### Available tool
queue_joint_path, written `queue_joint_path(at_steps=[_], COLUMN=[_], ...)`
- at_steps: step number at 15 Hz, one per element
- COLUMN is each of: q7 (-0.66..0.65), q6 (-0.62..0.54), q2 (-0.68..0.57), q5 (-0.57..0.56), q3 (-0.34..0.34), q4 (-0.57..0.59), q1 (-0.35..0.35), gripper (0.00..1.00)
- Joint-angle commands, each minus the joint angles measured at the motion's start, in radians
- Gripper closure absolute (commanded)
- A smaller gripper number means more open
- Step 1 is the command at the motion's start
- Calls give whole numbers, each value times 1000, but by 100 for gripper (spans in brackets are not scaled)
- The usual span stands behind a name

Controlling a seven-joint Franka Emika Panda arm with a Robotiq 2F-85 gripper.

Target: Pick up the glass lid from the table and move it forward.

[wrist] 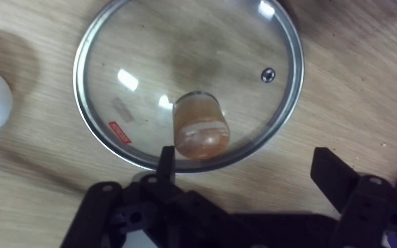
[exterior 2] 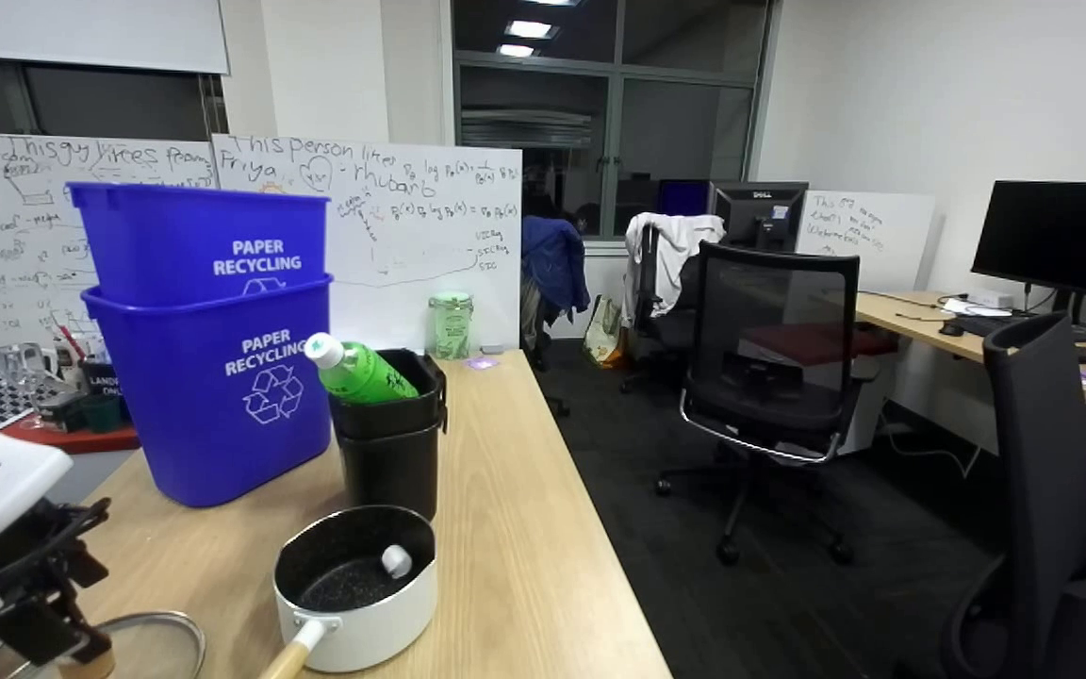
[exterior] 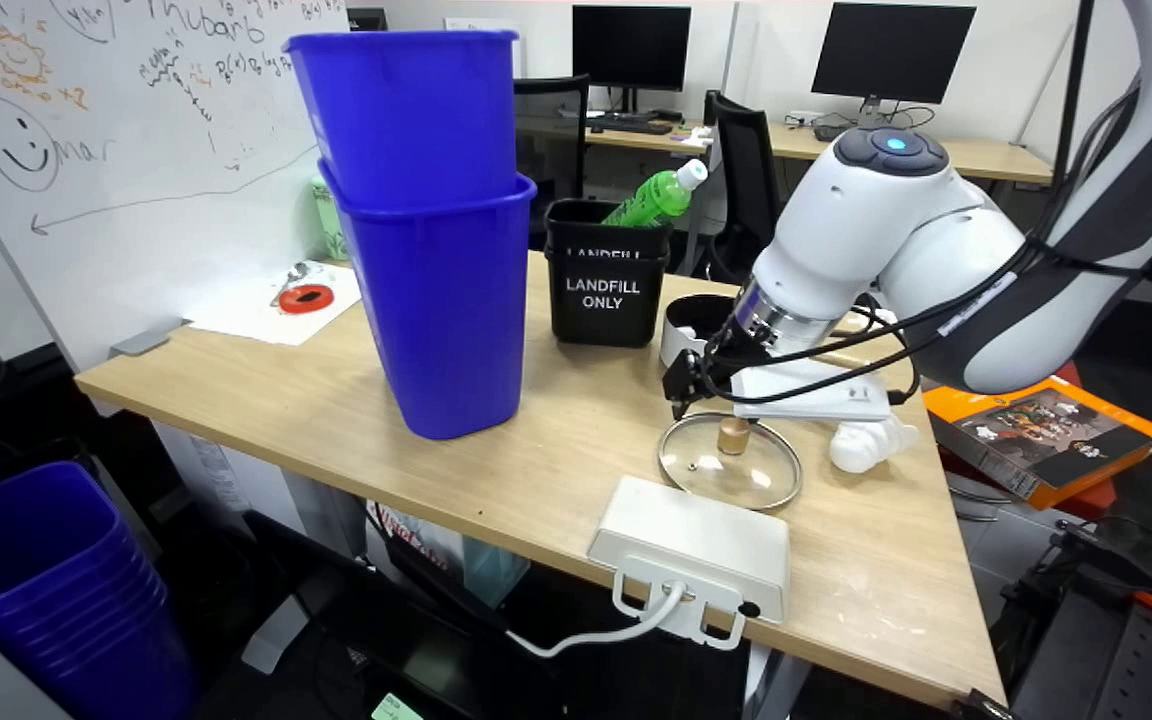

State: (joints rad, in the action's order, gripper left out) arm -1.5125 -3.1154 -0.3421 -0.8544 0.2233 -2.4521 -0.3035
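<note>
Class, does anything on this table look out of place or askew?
Yes: blue bins and black bins stand on the table, an odd place for them; a green bottle leans out of the black ones, askew.

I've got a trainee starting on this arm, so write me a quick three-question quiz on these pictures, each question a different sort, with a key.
1. Multiple choice: in the wrist view, how do the fingers stand?
A) fully shut
B) nearly shut
C) wide open

2. True or false: the glass lid rests on the table.

3. Fill in the blank: a ____ bottle leans out of the nested black bins.

Key: 1. C; 2. True; 3. green
</note>
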Motion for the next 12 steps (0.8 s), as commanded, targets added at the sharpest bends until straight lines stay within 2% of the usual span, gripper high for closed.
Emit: queue_joint_path(at_steps=[1, 3, 12], q7=[-2, 1, 1], q6=[-24, -1, -1], q2=[-14, -1, -1], q5=[-50, -21, -21], q3=[40, 20, 20], q4=[39, 33, 35], q1=[-35, -23, -24], gripper=[0, 0, 0])
